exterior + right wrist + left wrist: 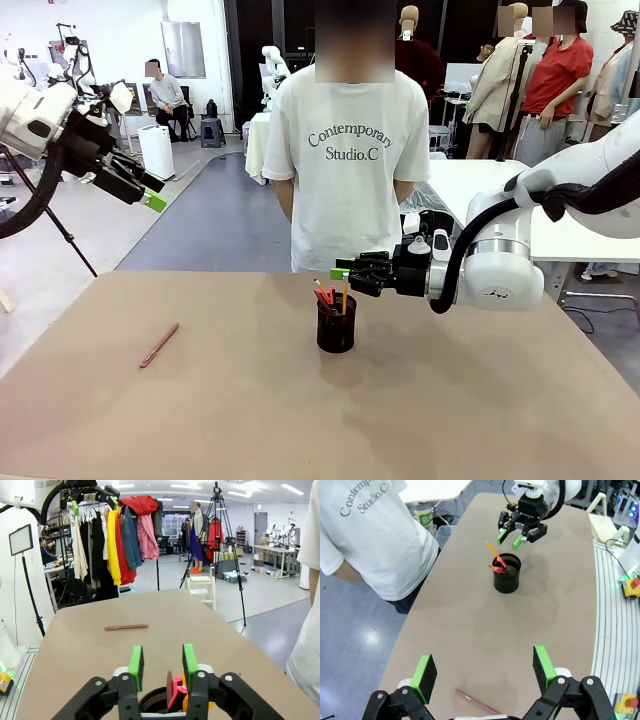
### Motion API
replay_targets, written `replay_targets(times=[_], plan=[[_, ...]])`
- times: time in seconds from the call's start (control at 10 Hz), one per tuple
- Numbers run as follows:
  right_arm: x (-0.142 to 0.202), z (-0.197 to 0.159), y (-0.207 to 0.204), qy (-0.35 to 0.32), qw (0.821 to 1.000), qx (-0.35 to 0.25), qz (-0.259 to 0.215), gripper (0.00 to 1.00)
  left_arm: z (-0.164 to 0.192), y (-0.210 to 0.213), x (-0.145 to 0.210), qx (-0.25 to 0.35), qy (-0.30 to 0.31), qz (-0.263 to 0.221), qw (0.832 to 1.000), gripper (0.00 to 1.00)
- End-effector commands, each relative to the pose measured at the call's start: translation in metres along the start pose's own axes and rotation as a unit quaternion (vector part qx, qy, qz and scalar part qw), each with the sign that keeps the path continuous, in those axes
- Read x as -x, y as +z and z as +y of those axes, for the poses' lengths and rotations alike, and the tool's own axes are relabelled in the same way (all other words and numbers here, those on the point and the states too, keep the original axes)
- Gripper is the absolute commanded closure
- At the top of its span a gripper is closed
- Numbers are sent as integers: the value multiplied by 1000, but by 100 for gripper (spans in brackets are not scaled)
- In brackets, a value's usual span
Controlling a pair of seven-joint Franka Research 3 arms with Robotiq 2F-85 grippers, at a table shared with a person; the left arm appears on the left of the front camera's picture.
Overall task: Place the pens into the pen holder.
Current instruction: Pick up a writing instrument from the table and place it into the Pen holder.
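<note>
**Q:** What writing can you read?
**A:** "Contemporary Studio.C", in dark print on the person's white T-shirt (345, 190).

**Q:** Where are the task's things?
**A:** You see the black wire-mesh cylindrical pen holder (336, 330) upright on the matte tan tabletop (450, 400). It holds a yellow-orange pencil (492, 551) and slim pinkish-red pens (495, 568). 1 loose pinkish-red pen (159, 344) lies flat, well apart.

**Q:** And the jaws?
**A:** The right gripper (510, 539), just above the rim, has its 2 green pads parted on nothing. The left gripper (153, 193), raised, is spread wide and empty.

The black mesh pen holder (336, 330) stands on the worktop (450, 400), pens (330, 296) upright inside; the right gripper (345, 272) hovers just above them; one pinkish-red pen (159, 345) lies well apart, left.
</note>
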State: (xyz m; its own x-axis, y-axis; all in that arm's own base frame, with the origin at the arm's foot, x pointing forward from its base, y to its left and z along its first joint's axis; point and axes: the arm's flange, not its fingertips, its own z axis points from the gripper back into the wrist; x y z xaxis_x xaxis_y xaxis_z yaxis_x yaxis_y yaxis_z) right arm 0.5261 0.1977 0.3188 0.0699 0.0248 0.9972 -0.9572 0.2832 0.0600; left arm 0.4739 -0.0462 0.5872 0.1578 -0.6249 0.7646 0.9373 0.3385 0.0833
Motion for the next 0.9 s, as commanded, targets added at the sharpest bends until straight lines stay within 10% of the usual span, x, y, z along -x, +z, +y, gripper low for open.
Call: replay_targets(times=[0.0,0.8], plan=[[-8,0,-2,14,1000,5,13,0,0,2,0,-3,0,2,1000,0],[-60,2,17,2,992,-42,117,0,0,2,0,-3,0,2,1000,0]])
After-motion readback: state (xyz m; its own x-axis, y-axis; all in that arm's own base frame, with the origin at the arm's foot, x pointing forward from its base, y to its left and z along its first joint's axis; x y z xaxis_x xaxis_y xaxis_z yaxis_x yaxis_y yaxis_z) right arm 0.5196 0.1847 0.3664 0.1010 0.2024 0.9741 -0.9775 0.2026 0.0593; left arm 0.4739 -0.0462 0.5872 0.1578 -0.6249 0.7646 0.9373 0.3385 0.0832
